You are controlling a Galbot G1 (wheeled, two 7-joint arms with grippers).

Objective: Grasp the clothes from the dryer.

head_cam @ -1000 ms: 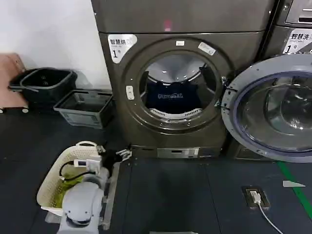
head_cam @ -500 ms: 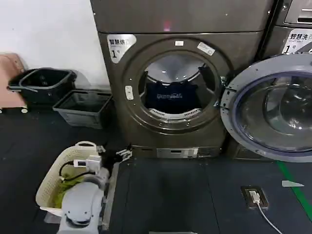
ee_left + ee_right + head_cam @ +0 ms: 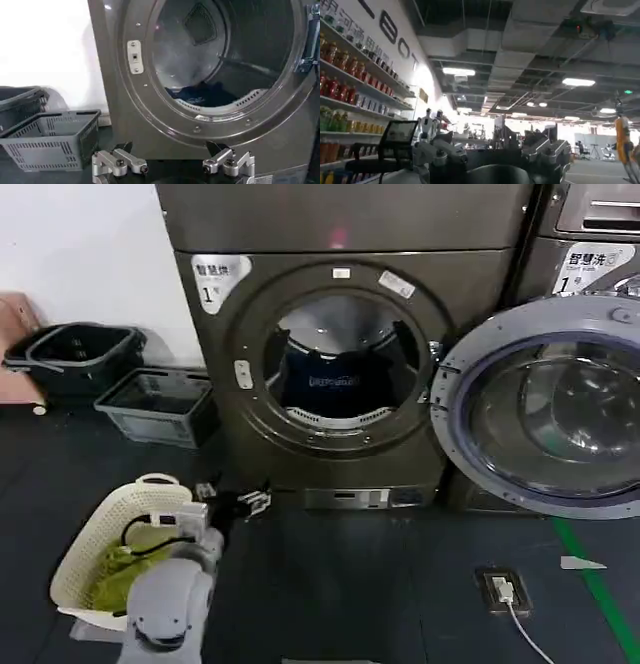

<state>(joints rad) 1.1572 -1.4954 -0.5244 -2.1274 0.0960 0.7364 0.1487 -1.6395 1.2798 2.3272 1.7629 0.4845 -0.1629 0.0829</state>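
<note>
The dryer (image 3: 300, 294) stands ahead with its round porthole open and its glass door (image 3: 540, 419) swung out to the right. The dark navy clothes (image 3: 335, 379) with pale lettering lie in the drum, also seen in the left wrist view as clothes (image 3: 200, 95) behind the porthole rim (image 3: 195, 130). My left gripper (image 3: 245, 502) hangs low in front of the dryer's lower left corner, apart from it. In its wrist view the left gripper (image 3: 172, 159) is open and holds nothing. My right gripper (image 3: 492, 150) points away at a ceiling and shelves, open and holding nothing.
A white basket (image 3: 75, 549) with yellow-green cloth sits on the floor by my left arm. A grey crate (image 3: 160, 404) and black bins (image 3: 75, 354) stand left of the dryer. Another machine (image 3: 590, 244) is behind the door. A floor socket with a white plug is at right.
The whole scene has slid left and slightly down in the head view, so the dryer sits farther left. The left gripper keeps its place low before the dryer, still open.
</note>
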